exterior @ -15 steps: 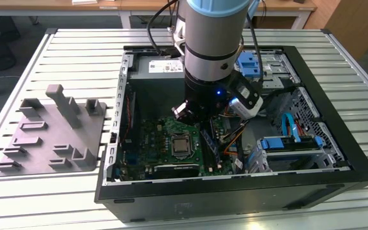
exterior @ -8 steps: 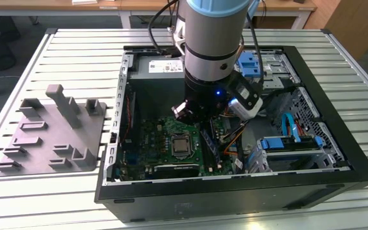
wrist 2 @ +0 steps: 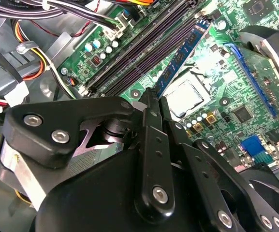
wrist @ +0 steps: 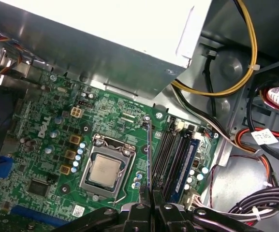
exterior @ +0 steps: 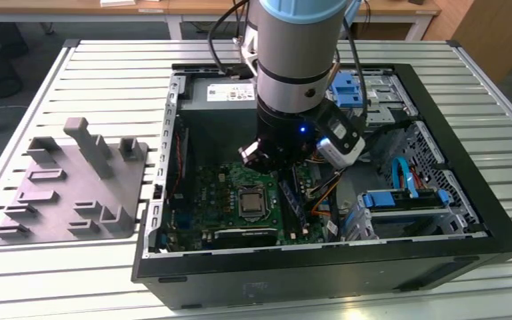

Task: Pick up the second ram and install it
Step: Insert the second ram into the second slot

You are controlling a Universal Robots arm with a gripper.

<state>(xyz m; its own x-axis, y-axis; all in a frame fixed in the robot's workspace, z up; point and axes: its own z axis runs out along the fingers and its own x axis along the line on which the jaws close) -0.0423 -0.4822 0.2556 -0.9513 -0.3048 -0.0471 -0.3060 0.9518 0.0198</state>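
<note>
my arm (exterior: pixel 296 60) is a thick grey cylinder with a pale blue cap, a black wrist and a small blue light. black cables trail off it. my tool (wrist 2: pixel 154 104) is matte black linkage, studded with silver screws.

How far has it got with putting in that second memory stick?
Picked up: the gripper holds the second ram over the motherboard. One blue stick already sits in a slot. Left: seating it; it hangs beside the empty slots, not in one.
</note>
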